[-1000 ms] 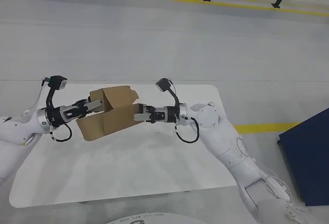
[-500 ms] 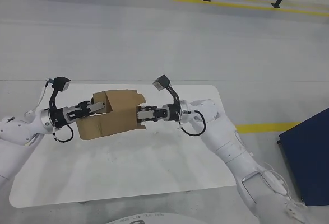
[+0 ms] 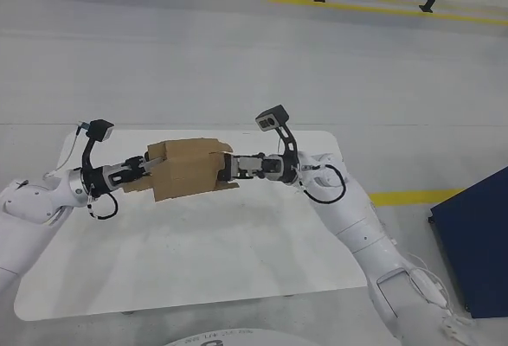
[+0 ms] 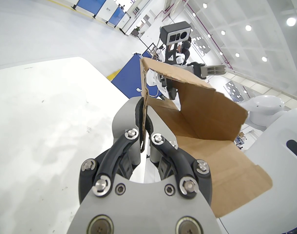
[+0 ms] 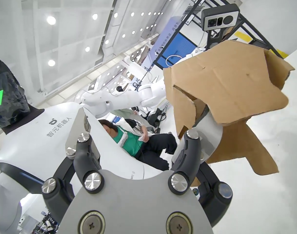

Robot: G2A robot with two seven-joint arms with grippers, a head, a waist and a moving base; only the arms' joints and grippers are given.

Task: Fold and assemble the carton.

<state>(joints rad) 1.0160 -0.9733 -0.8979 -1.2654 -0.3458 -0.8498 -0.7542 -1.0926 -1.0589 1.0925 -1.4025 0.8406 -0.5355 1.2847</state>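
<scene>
Brown corrugated cardboard carton (image 3: 184, 169), half-formed, hangs above the white table (image 3: 193, 268). Left gripper (image 4: 144, 115) pinches a wall edge. Right gripper (image 3: 228, 166) jaws are spread, one finger inside. Assessment: light, stiff, easily creased; best held by panel edges near folds.

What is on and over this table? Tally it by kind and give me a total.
carton: 1
end effectors: 2 (left end effector, right end effector)
table: 1
Total: 4
</scene>
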